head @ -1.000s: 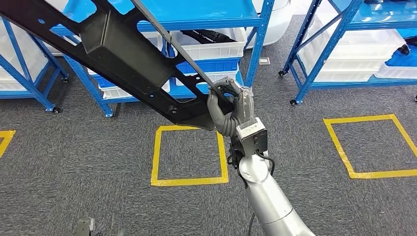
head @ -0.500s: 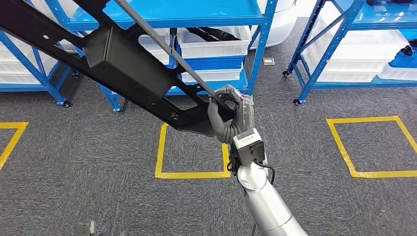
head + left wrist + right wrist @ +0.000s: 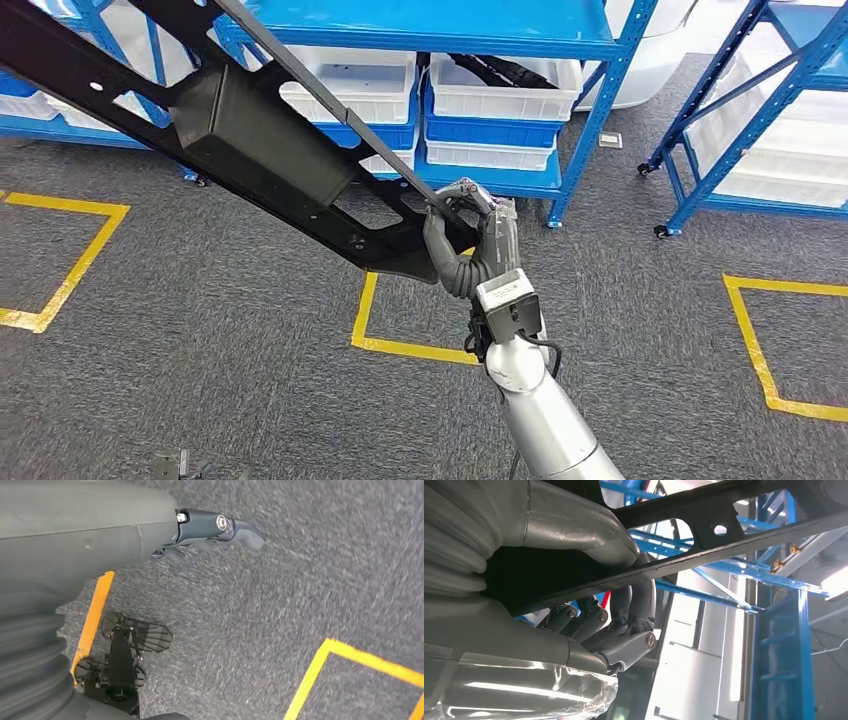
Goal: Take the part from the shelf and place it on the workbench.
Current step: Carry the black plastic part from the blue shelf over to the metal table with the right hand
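A long black frame part (image 3: 250, 130), off the blue shelf (image 3: 420, 30) and carried over grey carpet, runs from the upper left of the head view down to the robot's right hand (image 3: 465, 235), which grips its lower end in front of the shelf's lower tier. In the right wrist view the dark fingers (image 3: 624, 625) curl under the part's thin edge while the thumb (image 3: 574, 525) presses on top, so you hold it by one corner alone. The left hand (image 3: 220, 525) hangs low over the carpet, away from the shelf, holding nothing; how far its fingers are spread you cannot tell.

No workbench is in sight, so your step is the carry. Most of the part's length hangs beyond the grip, toward the shelf, and will likely lever against your fingers: turn slowly, keep the wrist steady, and swing the far end wide of the shelf's uprights and white bins (image 3: 505, 95). Yellow floor tape (image 3: 405, 345) lies just in front of the shelf, below your hand.
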{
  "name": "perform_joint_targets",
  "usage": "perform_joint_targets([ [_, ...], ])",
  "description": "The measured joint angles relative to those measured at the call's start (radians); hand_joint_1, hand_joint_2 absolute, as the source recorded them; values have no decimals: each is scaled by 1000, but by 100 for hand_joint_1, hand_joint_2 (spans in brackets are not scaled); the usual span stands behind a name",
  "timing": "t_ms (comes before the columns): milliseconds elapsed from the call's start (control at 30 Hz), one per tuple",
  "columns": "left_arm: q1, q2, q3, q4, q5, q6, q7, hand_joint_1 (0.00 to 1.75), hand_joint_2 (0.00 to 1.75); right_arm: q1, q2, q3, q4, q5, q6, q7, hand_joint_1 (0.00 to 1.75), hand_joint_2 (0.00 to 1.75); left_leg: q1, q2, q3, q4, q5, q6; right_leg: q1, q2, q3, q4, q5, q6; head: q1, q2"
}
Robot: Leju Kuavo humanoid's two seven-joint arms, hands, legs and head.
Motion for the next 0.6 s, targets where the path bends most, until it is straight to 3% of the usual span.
perform_joint_targets([
  [67,9,6,4,0,18,3,-4,0,175,-1,7,12,3,0,5,-1,175,175,1,-12,-10,0,8,-13,2,-4,0,-7,8,-12,-1,0],
  [133,22,13,13,0,38,10,-9,0,175,-10,22,34,17,-1,10,-7,175,175,6,2,-20,13,0,-23,-3,-17,-3,-6,17,-26,-3,0],
  [167,26,16,17,0,45,15,-10,0,175,-18,31,45,29,-3,11,-12,175,175,7,20,-33,43,-22,-27,-6,-26,-3,-8,20,-33,-6,0],
  [233,30,20,25,0,55,28,-10,0,175,-35,47,64,58,-11,16,-23,175,175,7,60,-81,162,-94,-36,-1,-45,-5,-8,23,-42,-13,0],
  [300,39,22,35,1,64,43,-11,0,175,-51,59,80,90,-21,29,-33,175,175,8,73,-129,284,-149,-42,6,-68,-8,-8,23,-46,-14,0],
  [333,45,22,39,1,67,49,-13,0,175,-58,65,88,103,-25,35,-35,175,175,8,75,-131,301,-152,-43,9,-79,-10,-8,24,-47,-14,0],
  [367,53,23,43,1,70,55,-16,0,175,-64,72,95,117,-28,41,-37,175,175,8,78,-112,277,-138,-41,11,-89,-11,-8,23,-47,-14,0],
  [400,59,24,47,1,72,59,-19,0,175,-72,79,102,128,-31,45,-39,175,175,8,87,-72,215,-111,-37,13,-98,-11,-7,23,-47,-14,0],
  [467,66,28,55,0,76,63,-25,0,175,-91,92,112,146,-34,49,-40,175,175,0,124,9,76,-70,-23,22,-115,-11,-7,23,-46,-13,0],
  [500,68,30,59,0,76,64,-27,0,175,-100,98,116,153,-36,50,-40,175,175,-5,136,31,36,-61,-15,25,-122,-12,-7,23,-45,-12,0],
  [533,68,31,60,0,76,65,-28,0,175,-107,103,119,158,-37,50,-41,175,175,-11,141,37,21,-61,-9,28,-131,-13,-8,23,-43,-12,0],
  [600,72,35,62,1,77,66,-29,0,175,-115,110,123,169,-39,50,-41,175,175,-12,123,36,14,-52,4,31,-143,-15,-9,21,-37,-12,0],
])
